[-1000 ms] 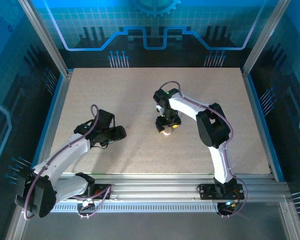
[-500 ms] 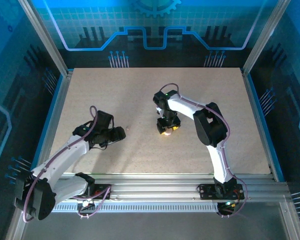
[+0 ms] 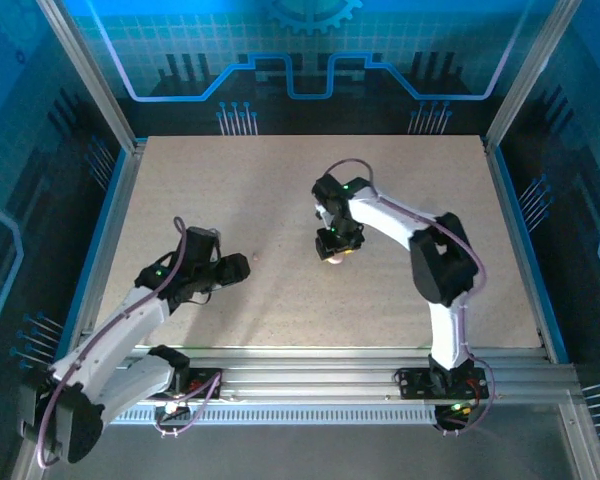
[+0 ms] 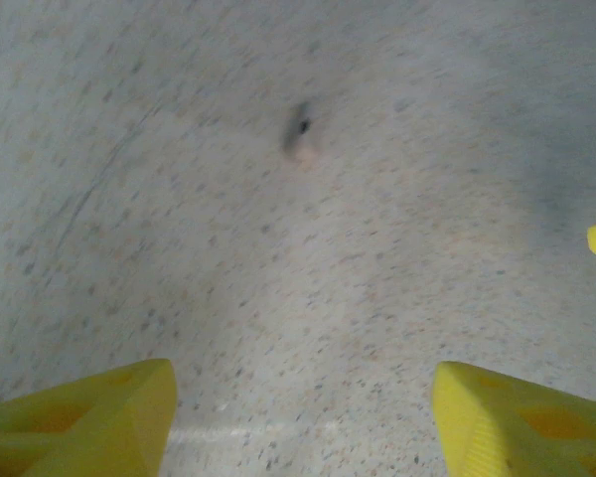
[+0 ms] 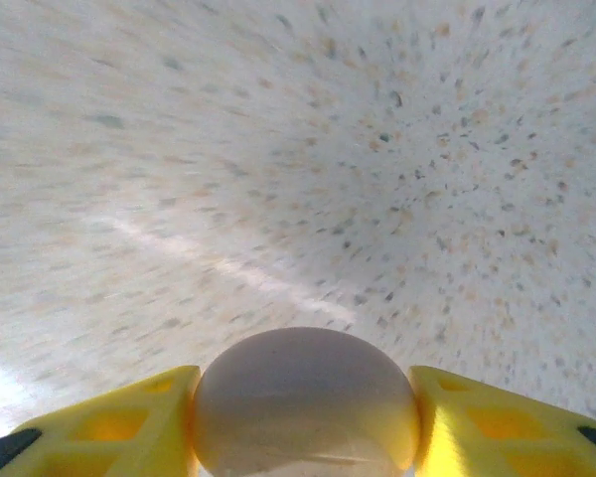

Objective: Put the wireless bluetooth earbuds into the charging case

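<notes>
While pinched between fingers [image 5: 129, 422], charging case [image 5: 306, 402] pale, smooth, rounded.

Wrist views are blurring with motion; glare streak [image 5: 228, 268] is showing just ahead of the right gripper [image 5: 303, 383]; picture edges are smearing worst.
</notes>
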